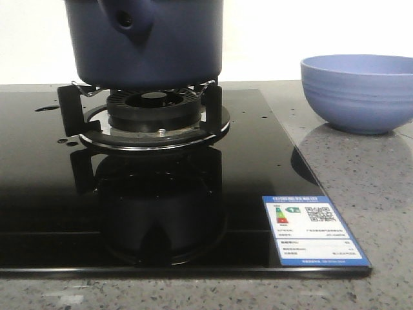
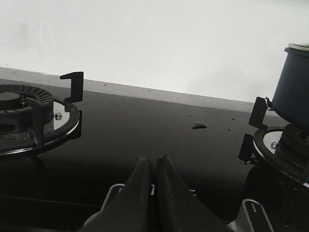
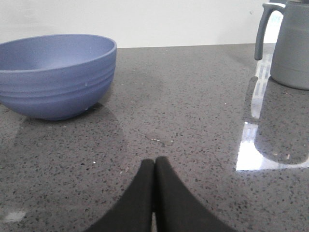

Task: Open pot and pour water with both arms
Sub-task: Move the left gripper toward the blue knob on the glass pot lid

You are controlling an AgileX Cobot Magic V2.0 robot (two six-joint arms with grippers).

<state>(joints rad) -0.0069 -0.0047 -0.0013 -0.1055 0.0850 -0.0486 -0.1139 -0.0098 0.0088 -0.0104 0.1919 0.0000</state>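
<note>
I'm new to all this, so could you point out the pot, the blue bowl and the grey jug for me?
pot (image 1: 148,45), front view, on its dark blue side wall.
blue bowl (image 3: 53,77), right wrist view, on its ribbed outer wall.
grey jug (image 3: 292,53), right wrist view, on its body.

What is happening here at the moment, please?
Nothing is being handled yet. The dark blue pot sits on the burner of the black glass cooktop. The light blue bowl stands on the grey counter beside the cooktop. The left gripper is shut and empty, low over the cooktop between two burners. The right gripper is shut and empty too, low over the counter near the bowl, with a grey jug further off.
</note>
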